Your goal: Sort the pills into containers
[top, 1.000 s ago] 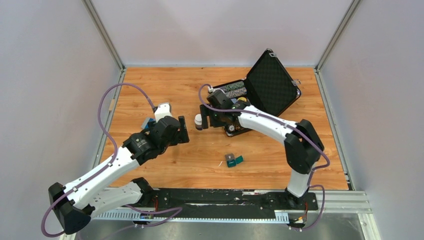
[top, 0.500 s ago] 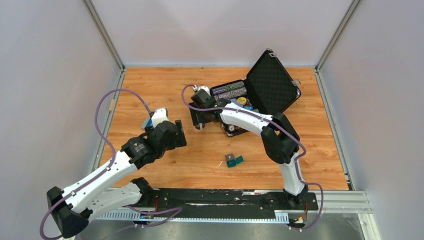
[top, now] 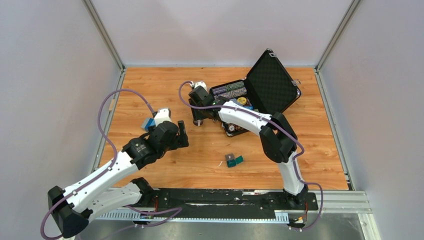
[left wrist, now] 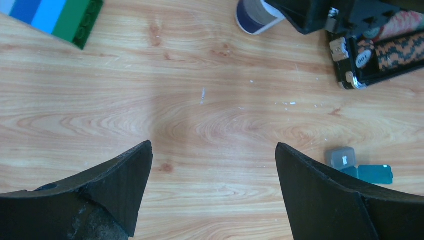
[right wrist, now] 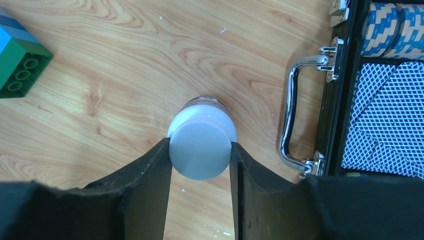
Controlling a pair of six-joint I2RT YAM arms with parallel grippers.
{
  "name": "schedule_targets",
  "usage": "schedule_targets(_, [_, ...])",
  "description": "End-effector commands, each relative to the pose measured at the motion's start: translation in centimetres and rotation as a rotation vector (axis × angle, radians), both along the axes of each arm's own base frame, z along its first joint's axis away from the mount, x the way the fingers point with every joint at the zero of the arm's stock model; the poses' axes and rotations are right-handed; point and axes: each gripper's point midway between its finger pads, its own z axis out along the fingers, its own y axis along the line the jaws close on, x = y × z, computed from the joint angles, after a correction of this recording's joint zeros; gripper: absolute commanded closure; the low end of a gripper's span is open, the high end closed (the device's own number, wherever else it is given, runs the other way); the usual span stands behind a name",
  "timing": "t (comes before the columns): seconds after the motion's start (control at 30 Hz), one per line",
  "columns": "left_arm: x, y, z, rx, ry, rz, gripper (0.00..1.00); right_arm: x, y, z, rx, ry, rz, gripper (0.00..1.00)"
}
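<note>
Teal box [top: 233,160] lies on the table [top: 150,85] nearest the arm bases. Its lid is open and laid flat, so box and lid together run left to right. Bare wood surrounds it on all sides, and a small white speck just beside it cannot be identified.

The left gripper [left wrist: 212,150] is spread wide and empty, with the box off to its right. Further out, the right gripper [top: 198,119] has both fingers pressed against the white cap of a bottle [right wrist: 201,152] standing upright, and the box lies on its near side. Neither gripper is clearly nearer.

A case handle [right wrist: 292,110] is just right of the bottle, leaving little room there. A toy brick [right wrist: 17,65] sits well apart to the left.
</note>
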Motion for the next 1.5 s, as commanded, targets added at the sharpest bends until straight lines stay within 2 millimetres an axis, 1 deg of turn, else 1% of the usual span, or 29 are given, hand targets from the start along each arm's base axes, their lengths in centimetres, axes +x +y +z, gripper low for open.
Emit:
schedule_targets(0.0, [0.6,-2.2,0.4,-0.032,-0.031,-0.113,0.02,-0.3,0.2,3.1,0.043,-0.042,0.018,0.92])
schedule_targets(0.03, [0.9,-2.9,0.7,-0.049,-0.047,-0.137,0.02,-0.6,-0.1,4.0,0.053,-0.047,0.022,0.92])
schedule_targets(0.07, [0.8,-3.6,0.5,-0.045,-0.04,-0.185,0.03,-1.0,-0.4,4.7,0.062,-0.045,0.032,0.92])
schedule_targets(0.1, [1.2,-4.4,0.9,-0.065,-0.06,-0.208,0.03,-1.5,-0.9,5.4,0.074,-0.041,0.041,0.92])
schedule_targets(0.13, [1.2,-5.0,0.8,-0.061,-0.058,-0.254,0.03,-2.0,-1.4,6.3,0.089,-0.037,0.049,0.92])
schedule_targets(0.17, [1.6,-5.7,1.3,-0.077,-0.083,-0.273,0.03,-2.6,-2.0,6.7,0.097,-0.023,0.058,0.92])
schedule_targets(0.2, [1.7,-6.3,1.3,-0.072,-0.086,-0.311,0.03,-3.3,-2.6,7.3,0.111,-0.012,0.067,0.92])
schedule_targets(0.23, [2.1,-7.0,1.9,-0.089,-0.116,-0.329,0.03,-3.9,-3.2,8.0,0.129,-0.003,0.074,0.92])
schedule_targets(0.27, [2.1,-7.6,1.7,-0.082,-0.118,-0.369,0.03,-4.6,-3.9,8.5,0.14,0.007,0.083,0.92])
schedule_targets(0.33, [2.8,-9.0,2.5,-0.098,-0.182,-0.435,0.05,-6.0,-5.2,9.7,0.159,0.016,0.097,0.92])
schedule_targets(0.43, [3.3,-10.3,3.3,-0.106,-0.258,-0.513,0.06,-8.7,-7.0,12.1,0.214,0.035,0.139,0.91])
schedule_targets(0.5, [3.2,-11.4,4.4,-0.12,-0.337,-0.593,0.06,-10.2,-8.0,13.3,0.261,0.048,0.158,0.9])
schedule_targets(0.53, [3.4,-12.0,5.4,-0.146,-0.392,-0.616,0.05,-10.9,-8.4,13.8,0.283,0.057,0.164,0.9])
schedule_targets(0.6, [2.7,-13.3,7.0,-0.185,-0.475,-0.711,0.05,-12.2,-9.1,14.6,0.323,0.073,0.187,0.89])
schedule_targets(0.63, [2.0,-14.0,7.5,-0.199,-0.503,-0.781,0.05,-12.8,-9.4,15.0,0.34,0.079,0.196,0.89])
schedule_targets(0.67, [1.8,-14.5,8.3,-0.216,-0.542,-0.812,0.05,-13.3,-9.6,15.3,0.354,0.089,0.208,0.89])
schedule_targets(0.7, [1.1,-15.1,8.8,-0.224,-0.564,-0.876,0.07,-13.8,-9.8,15.5,0.369,0.099,0.219,0.89])
schedule_targets(0.73, [0.8,-15.4,9.4,-0.231,-0.587,-0.909,0.09,-14.2,-10.0,15.7,0.383,0.109,0.229,0.89])
schedule_targets(0.77, [0.2,-15.9,9.6,-0.229,-0.599,-0.966,0.11,-14.6,-10.1,16.0,0.397,0.12,0.243,0.89])
schedule_targets(0.83, [-0.4,-16.4,10.4,-0.224,-0.623,-1.033,0.13,-15.3,-10.3,16.5,0.426,0.133,0.268,0.88])
schedule_targets(0.9, [-1.0,-16.8,10.4,-0.216,-0.629,-1.094,0.15,-16.0,-10.4,17.1,0.454,0.148,0.298,0.88])
schedule_targets(1.0, [-2.2,-17.4,10.1,-0.22,-0.63,-1.189,0.2,-16.5,-10.6,17.5,0.48,0.162,0.321,0.88])
schedule_targets(1.03, [-2.7,-17.7,9.8,-0.225,-0.622,-1.234,0.23,-16.6,-10.6,17.8,0.49,0.165,0.331,0.88])
schedule_targets(1.13, [-3.4,-17.9,9.2,-0.231,-0.598,-1.279,0.3,-16.9,-10.7,18.1,0.502,0.163,0.354,0.88])
schedule_targets(1.2, [-3.6,-18.1,9.0,-0.25,-0.583,-1.289,0.29,-17.0,-10.9,18.2,0.507,0.164,0.366,0.88])
schedule_targets(1.33, [-4.1,-18.7,8.8,-0.294,-0.549,-1.314,0.23,-17.3,-10.9,18.1,0.514,0.176,0.388,0.88])
schedule_targets(1.4, [-3.9,-19.0,8.6,-0.308,-0.534,-1.31,0.19,-17.4,-10.9,18.1,0.519,0.18,0.396,0.88])
schedule_targets(1.43, [-3.8,-19.1,8.8,-0.313,-0.539,-1.308,0.19,-17.5,-10.8,18.1,0.522,0.183,0.4,0.88])
schedule_targets(1.47, [-3.6,-19.3,8.5,-0.315,-0.526,-1.302,0.2,-17.5,-10.8,18.1,0.522,0.184,0.402,0.88])
